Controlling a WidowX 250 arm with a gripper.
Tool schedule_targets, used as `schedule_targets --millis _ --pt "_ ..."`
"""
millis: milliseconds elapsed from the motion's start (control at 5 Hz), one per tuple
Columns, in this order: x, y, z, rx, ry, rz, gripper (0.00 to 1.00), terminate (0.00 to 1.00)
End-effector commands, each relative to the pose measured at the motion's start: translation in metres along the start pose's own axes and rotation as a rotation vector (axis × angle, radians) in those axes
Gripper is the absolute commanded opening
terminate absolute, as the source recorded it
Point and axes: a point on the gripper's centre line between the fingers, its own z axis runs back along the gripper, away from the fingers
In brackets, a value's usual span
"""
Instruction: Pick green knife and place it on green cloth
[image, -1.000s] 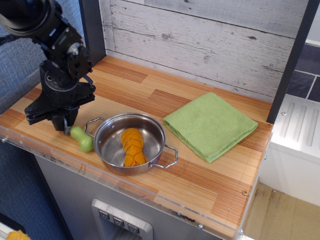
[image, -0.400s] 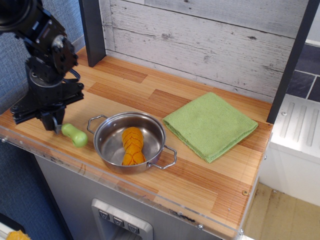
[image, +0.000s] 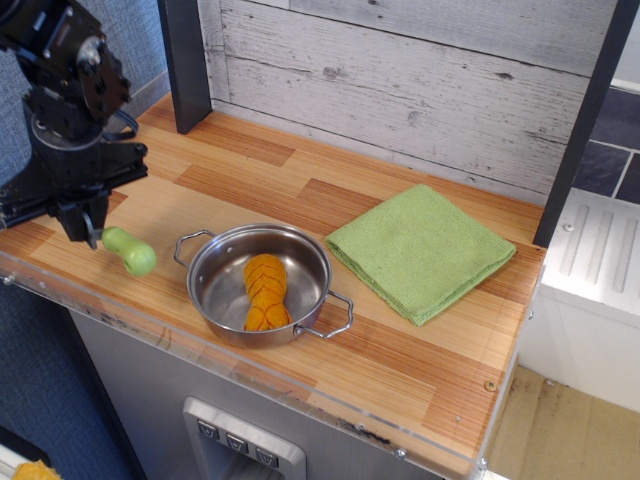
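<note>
Green knife — one, head end clamped in the gripper, one green cloth, one steel pan — one orange toy food inside

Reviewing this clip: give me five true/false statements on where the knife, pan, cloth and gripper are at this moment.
1. The black gripper holds the light-green-handled toy knife by its grey head end. True.
2. The knife lies on the folded green cloth. False: it is at the counter's left end, far from the cloth.
3. The orange ridged toy food sits inside the steel two-handled pan. True.
4. The pan rests on the cloth. False: it sits beside it on the wooden counter.
5. The cloth is bare. True.
</note>
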Motion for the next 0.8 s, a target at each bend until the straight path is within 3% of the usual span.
schedule_targets --millis 0,400,600 --pt "0.004 -0.043 0.076 -0.140 -0.115 0.020 0.00 0.00" --pt "-0.035 -0.101 0.114 -0.213 -0.140 -0.016 0.00 0.00" --pt "-0.057 -0.127 0.115 -0.222 -0.131 -0.042 0.00 0.00"
